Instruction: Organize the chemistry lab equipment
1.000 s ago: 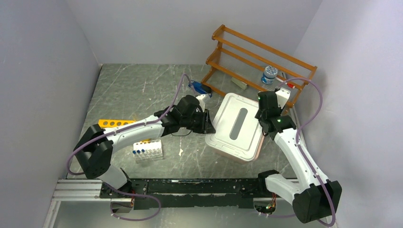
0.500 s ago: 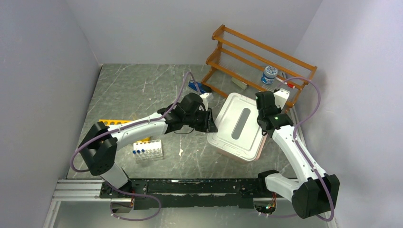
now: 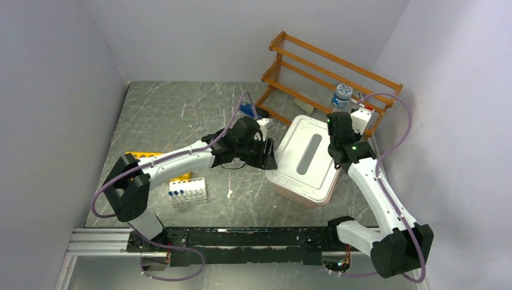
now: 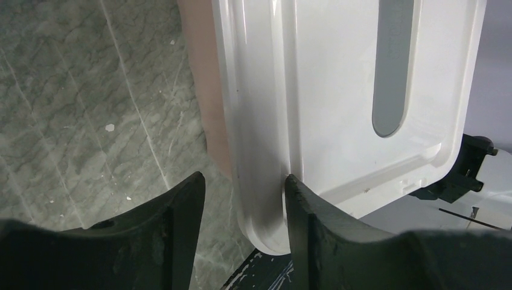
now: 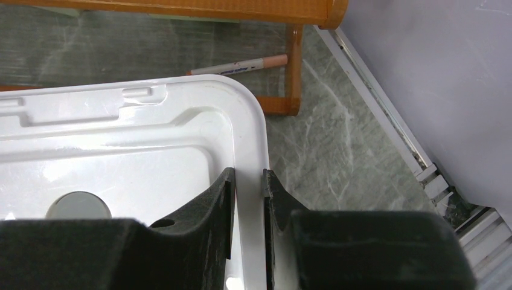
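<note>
A white rack of small clear blue-capped tubes [image 3: 188, 191] stands on the table at the near left, away from both grippers. A white lid [image 3: 288, 164] with a grey slot lies over a pink bin [image 3: 304, 198]. My right gripper [image 3: 333, 124] is shut on the lid's far right rim [image 5: 250, 139]. My left gripper [image 3: 270, 160] is open and straddles the lid's left edge [image 4: 259, 151]; one finger [image 4: 302, 205] touches the lid and the other stands apart. Goggles, tubing, small cap and packet are out of view.
An orange wooden shelf rack [image 3: 326, 66] stands at the back right with a blue-capped bottle [image 3: 342, 94] on it. A marker pen [image 5: 238, 65] lies under it. A blue object [image 3: 247, 109] lies behind my left arm. A yellow holed rack [image 3: 145, 156] lies at the left.
The lid has shifted slightly right and farther from the arm bases, held by my right gripper. My left gripper stayed at the lid's left edge.
</note>
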Controlling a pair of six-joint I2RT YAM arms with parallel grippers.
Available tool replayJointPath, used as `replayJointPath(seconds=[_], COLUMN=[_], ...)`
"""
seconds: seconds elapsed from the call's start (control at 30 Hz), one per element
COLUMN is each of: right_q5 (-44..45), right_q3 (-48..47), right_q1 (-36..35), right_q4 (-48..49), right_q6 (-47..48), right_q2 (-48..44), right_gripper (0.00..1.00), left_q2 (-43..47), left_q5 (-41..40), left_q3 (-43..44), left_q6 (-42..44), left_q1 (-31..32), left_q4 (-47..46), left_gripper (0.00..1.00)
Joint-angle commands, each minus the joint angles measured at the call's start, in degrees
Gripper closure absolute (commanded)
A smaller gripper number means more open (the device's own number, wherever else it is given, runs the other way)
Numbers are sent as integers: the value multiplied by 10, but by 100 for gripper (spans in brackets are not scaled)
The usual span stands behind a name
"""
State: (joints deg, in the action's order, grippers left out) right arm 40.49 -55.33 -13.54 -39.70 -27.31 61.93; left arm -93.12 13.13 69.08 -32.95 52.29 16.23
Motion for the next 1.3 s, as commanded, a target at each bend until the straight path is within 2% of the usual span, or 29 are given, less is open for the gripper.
replayJointPath(seconds=[0.0, 0.17, 0.23, 0.3, 0.37, 0.6, 0.7, 0.8, 0.97, 1.07, 1.27], right_q5=[31, 47, 61, 73, 89, 118, 105, 58, -72, -147, -303], right_q3=[9, 33, 34, 31, 28, 22, 29, 46, 81, 98, 119], right_q1=[4, 4, 4, 4, 4, 4, 4, 6, 24, 31, 34], right_q4=[17, 4, -9, -21, -31, -52, -36, 1, 61, 93, 160], right_q6=[-6, -23, -32, -41, -48, -67, -63, -49, -41, -36, -27], right_q2=[-5, 12, 21, 33, 44, 74, 73, 67, 68, 67, 66], right_gripper=[100, 100, 100, 90, 86, 76, 65, 63, 74, 77, 83], left_q2=[-15, -19, -21, -21, -24, -39, -38, -38, -29, -16, 20], left_q5=[-1, 13, 21, 24, 31, 64, 62, 48, -18, -67, -115], left_q3=[23, 25, 24, 22, 21, 18, 19, 19, 14, 5, -23], left_q6=[21, 26, 28, 28, 29, 32, 37, 41, 40, 34, 22], left_q1=[4, 4, 4, 4, 4, 4, 4, 4, 4, 4, -10], left_q4=[17, 20, 18, 15, 11, 0, 1, 8, 32, 41, 34], left_gripper=[47, 57, 55, 52, 50, 45, 41, 40, 47, 51, 50])
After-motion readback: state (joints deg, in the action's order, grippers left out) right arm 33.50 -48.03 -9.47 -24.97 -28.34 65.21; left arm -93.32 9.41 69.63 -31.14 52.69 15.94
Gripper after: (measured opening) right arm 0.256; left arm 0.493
